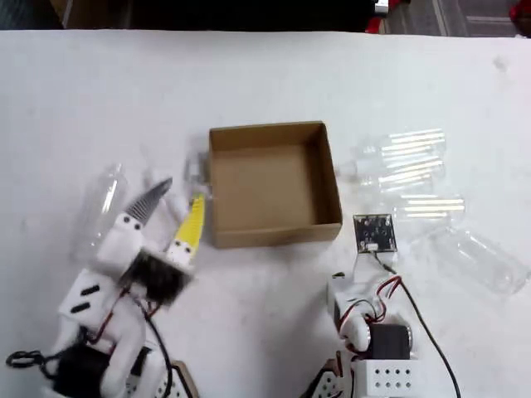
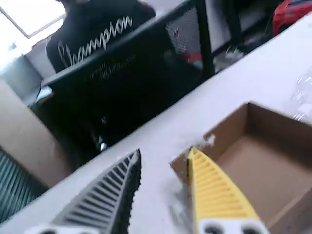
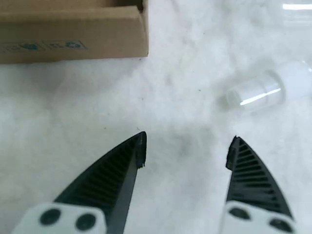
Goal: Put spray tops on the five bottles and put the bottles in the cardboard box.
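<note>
The open cardboard box (image 1: 274, 236) sits mid-table with nothing inside. One clear bottle (image 1: 99, 206) lies to its left, and several clear bottles (image 1: 406, 170) lie in a loose group to its right, without tops as far as I can tell. My left gripper (image 1: 182, 195), with one grey and one yellow finger, is open beside the box's left wall and holds nothing. In the left wrist view it (image 2: 163, 156) points past the box (image 2: 234, 122). My right gripper (image 3: 187, 146) is open above bare table, between the box corner (image 3: 73, 36) and a bottle neck (image 3: 263, 90).
A small pale piece (image 1: 193, 170), perhaps a spray top, lies against the box's left wall, just beyond my left fingertips. The right arm's wrist (image 1: 373, 234) stands just off the box's front right corner. Bare white table stretches behind the box and along the front.
</note>
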You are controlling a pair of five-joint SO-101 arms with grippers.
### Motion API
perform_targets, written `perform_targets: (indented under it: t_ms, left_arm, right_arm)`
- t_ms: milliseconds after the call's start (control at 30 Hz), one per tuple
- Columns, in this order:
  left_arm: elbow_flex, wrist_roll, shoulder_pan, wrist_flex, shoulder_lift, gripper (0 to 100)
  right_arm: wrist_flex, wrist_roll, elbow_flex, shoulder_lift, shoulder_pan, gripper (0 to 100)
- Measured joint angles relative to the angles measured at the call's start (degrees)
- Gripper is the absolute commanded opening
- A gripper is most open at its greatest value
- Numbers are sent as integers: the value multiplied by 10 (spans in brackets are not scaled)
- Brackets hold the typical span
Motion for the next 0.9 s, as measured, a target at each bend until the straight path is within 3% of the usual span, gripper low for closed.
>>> perform_targets:
  t_ms: [233,433,600,900]
  left_arm:
    - [-140,0,66,1,265,146]
    - [-273,54,120,78,555,149]
    - [-281,60,140,93,601,150]
    - [-213,84,113,-4,608,151]
  right_arm:
    - [0,0,0,0,0,245]
    - [0,0,0,0,0,245]
    - [0,0,0,0,0,246]
    - [-47,0,0,0,2,248]
